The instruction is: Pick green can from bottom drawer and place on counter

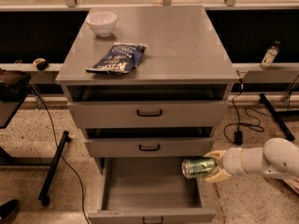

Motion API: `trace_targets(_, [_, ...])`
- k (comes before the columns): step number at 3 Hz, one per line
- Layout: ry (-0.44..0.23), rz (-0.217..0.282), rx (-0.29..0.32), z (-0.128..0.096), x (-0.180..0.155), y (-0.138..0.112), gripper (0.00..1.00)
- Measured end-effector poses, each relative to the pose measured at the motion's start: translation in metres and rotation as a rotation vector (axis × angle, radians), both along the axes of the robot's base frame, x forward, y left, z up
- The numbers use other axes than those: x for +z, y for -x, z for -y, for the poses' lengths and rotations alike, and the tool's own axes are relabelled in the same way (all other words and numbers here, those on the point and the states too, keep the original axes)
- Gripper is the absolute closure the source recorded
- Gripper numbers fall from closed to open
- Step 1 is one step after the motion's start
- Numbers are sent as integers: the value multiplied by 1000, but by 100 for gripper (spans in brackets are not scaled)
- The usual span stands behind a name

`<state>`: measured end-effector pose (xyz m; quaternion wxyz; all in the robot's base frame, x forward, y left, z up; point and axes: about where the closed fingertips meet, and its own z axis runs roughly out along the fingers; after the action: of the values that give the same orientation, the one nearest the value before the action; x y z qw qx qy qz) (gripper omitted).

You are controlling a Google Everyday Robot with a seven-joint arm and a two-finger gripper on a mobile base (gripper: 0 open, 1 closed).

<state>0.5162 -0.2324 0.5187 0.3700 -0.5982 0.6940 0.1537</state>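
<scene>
The green can (198, 167) lies on its side in my gripper (214, 166), which is shut on it. The white arm comes in from the right. The can hangs above the right edge of the open bottom drawer (152, 213), just below the middle drawer's front. The drawer is pulled out and its grey inside shows nothing else. The counter (187, 41) is the grey top of the cabinet, well above the can.
On the counter sit a white bowl (102, 22) at the back left and a blue chip bag (117, 58) near the front left. A small clear bottle (269, 56) stands on a ledge at the right. Cables and a black stand lie on the floor.
</scene>
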Motion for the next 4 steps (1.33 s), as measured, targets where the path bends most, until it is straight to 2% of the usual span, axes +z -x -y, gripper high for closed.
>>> trace_targets(1, [83, -30, -9, 3, 21, 17, 100])
trace_targets(2, [33, -5, -17, 7, 27, 10, 100])
trace_targets(3, [-1, 45, -52, 41, 78, -9, 100])
trace_targets(4, [9, 104, -99, 83, 165, -32, 100])
